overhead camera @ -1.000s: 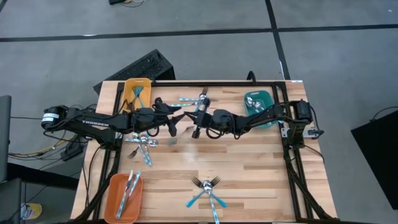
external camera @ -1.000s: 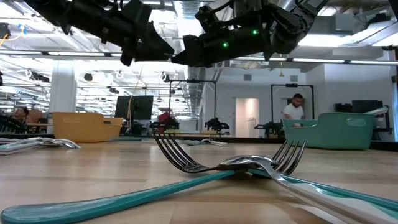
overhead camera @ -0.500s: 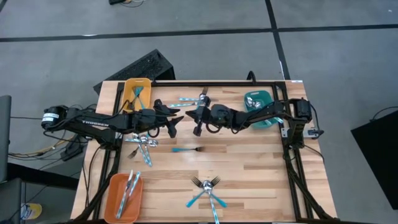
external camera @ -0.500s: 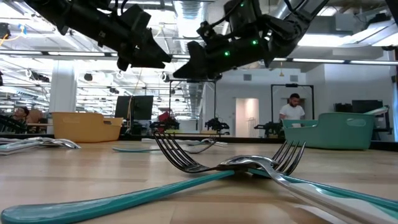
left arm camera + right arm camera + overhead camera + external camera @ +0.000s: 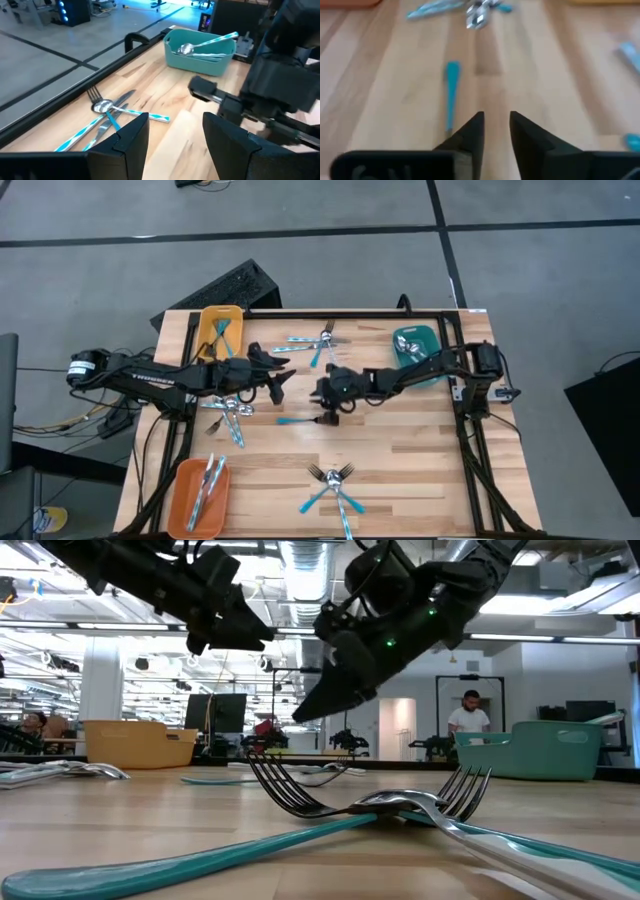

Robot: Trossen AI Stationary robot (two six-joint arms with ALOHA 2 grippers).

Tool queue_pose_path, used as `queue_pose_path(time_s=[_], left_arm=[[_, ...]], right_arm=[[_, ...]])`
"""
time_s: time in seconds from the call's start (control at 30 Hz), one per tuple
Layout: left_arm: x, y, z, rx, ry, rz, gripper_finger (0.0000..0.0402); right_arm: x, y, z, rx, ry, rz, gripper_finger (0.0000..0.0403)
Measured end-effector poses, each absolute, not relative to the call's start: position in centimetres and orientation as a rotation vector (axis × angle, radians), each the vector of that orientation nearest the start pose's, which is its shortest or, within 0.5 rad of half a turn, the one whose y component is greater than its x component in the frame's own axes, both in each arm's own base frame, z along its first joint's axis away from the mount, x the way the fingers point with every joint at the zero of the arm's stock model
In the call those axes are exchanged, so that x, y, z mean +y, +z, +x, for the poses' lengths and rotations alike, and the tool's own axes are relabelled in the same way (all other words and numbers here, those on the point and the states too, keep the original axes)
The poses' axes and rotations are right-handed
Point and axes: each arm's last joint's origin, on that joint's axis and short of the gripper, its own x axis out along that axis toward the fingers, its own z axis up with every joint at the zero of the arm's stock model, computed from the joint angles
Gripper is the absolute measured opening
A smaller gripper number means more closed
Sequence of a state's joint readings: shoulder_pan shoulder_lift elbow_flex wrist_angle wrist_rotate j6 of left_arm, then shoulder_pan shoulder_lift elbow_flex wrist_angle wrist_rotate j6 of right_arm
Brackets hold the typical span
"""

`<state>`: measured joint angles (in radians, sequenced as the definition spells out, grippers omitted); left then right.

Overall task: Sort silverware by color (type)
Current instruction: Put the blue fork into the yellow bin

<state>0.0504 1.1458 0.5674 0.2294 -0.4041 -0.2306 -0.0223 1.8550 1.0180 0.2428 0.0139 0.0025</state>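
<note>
Since a second ago my right gripper [image 5: 327, 406] has swung down over the lone fork [image 5: 300, 420] on the wood table [image 5: 420, 460], fingers narrowly parted, empty. Nearest me, crossed forks [image 5: 380, 805] with slim glossy blue handles. My left gripper [image 5: 283, 383] hovers partly open, empty. Farther off, spoons fill the teal tray [image 5: 415, 340]; another silverware pile [image 5: 315, 343] lies beside it.
</note>
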Motion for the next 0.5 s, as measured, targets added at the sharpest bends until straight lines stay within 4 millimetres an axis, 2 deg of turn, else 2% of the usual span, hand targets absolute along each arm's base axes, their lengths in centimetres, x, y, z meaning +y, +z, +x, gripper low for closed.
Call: queue_pose_path(time_s=[0.27,0.3,0.37,0.5], left_arm=[[1.0,22.6,23.7,0.315,0.431,-0.149,0.0174],[0.8,22.6,23.7,0.316,0.426,-0.148,0.0174],[0.6,22.5,23.7,0.325,0.419,-0.145,0.0174],[0.4,22.4,23.7,0.335,0.415,-0.152,0.0174]], right_arm=[[2.2,13.1,38.8,0.672,0.053,0.025,0.0201],[2.4,12.6,38.5,0.711,0.048,0.027,0.0207],[2.7,12.0,39.2,0.689,0.049,0.028,0.0211],[2.8,10.9,39.4,0.722,0.044,0.026,0.02]])
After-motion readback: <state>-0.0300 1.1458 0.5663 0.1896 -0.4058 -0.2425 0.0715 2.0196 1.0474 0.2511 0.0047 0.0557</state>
